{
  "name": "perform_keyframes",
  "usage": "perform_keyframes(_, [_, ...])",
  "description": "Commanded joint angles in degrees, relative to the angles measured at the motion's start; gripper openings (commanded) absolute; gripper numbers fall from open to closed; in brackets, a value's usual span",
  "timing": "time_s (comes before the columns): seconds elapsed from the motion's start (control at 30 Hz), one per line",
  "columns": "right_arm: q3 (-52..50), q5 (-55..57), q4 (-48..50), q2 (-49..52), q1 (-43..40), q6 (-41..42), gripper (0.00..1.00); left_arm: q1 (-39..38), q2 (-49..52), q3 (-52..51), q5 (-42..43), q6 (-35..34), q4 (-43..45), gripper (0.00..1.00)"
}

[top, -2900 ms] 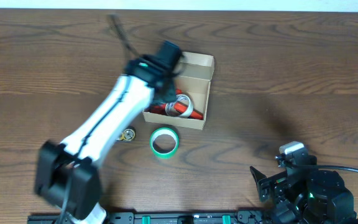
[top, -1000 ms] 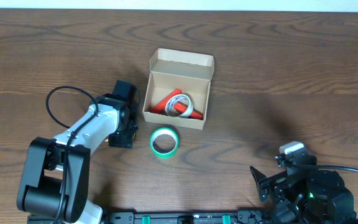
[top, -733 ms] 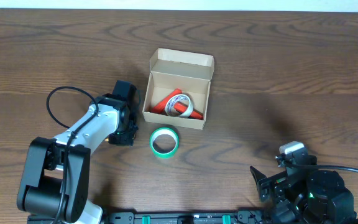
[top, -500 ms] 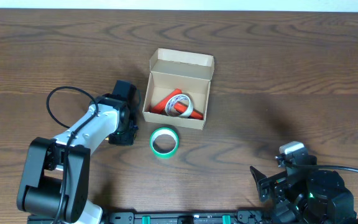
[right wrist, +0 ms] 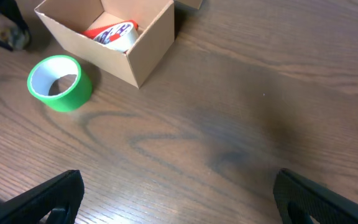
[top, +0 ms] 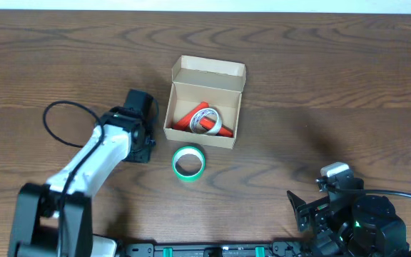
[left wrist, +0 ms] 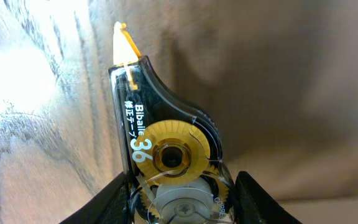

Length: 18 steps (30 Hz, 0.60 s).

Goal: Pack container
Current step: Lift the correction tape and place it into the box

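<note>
Left claw (left wrist: 179, 208): clenched on clear-black plastic correction-tape dispenser (left wrist: 166, 143) (yellow wheel)
Right claw (right wrist: 179, 199): released, spread wide
Tan cardboard box (top: 198, 138): right of left claw, flap open

- Your left arm (top: 95, 153) no longer reaches over the open tan cardboard box (top: 209, 70). It now lies to the left of it.
- Your left gripper (left wrist: 179, 211) narrows its jaws around the clear black correction-tape dispenser with the yellow wheel (left wrist: 166, 155), which earlier lay uncovered on the wood.
- In the last half second, your left arm's elbow swings outward to the left.
</note>
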Motion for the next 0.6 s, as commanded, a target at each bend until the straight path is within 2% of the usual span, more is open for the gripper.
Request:
perform_keyframes(0.0, [-0.11, 0.42, -0.07, -0.13, -0.44, 0.76, 0.99, 0.39, -3.80, -0.33, -4.85, -0.26, -0.79, 0.42])
perform_keyframes(0.33, [-0.11, 0.42, -0.07, -0.13, -0.46, 0.74, 0.99, 0.33, -9.07, 2.21, -7.72, 1.07, -1.09, 0.44])
perform_keyframes(0.57, [-0.11, 0.42, -0.07, -0.13, -0.46, 0.74, 0.99, -0.39, -8.83, 11.37, -8.63, 9.60, -1.70, 0.45])
